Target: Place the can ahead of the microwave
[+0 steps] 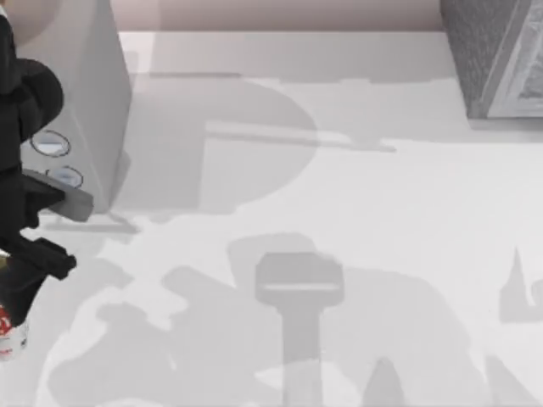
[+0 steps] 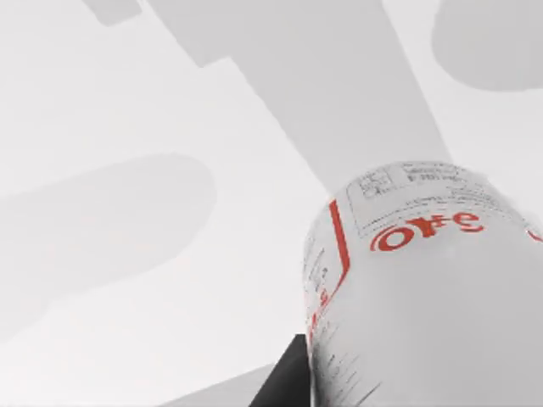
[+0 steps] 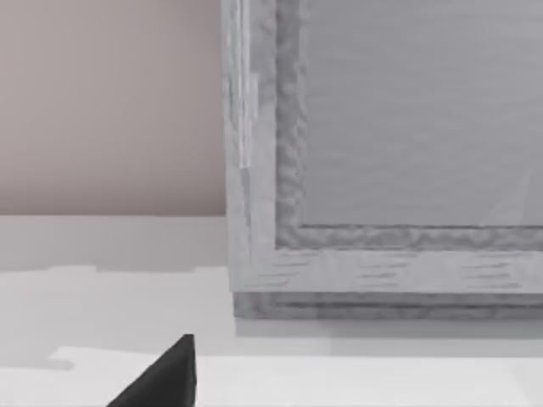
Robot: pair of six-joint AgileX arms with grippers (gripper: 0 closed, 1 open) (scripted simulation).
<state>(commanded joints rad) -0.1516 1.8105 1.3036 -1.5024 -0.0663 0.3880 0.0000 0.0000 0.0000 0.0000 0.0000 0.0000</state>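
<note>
Left gripper (image 1: 25,271) at table's 8 o'clock edge, fingers clasped round the can (image 1: 10,332), just in front of microwave (image 1: 81,110). Right arm parked, fingers cannot tell. Risk: can tipping if released while tilted.

Microwave far left, speckled box far right, can at the left edge.
The microwave (image 1: 81,93) stands at the table's (image 1: 339,212) back left; the can (image 1: 10,331) sits in front of it, under the left arm; the speckled box (image 1: 496,55) occupies the back right corner.
</note>
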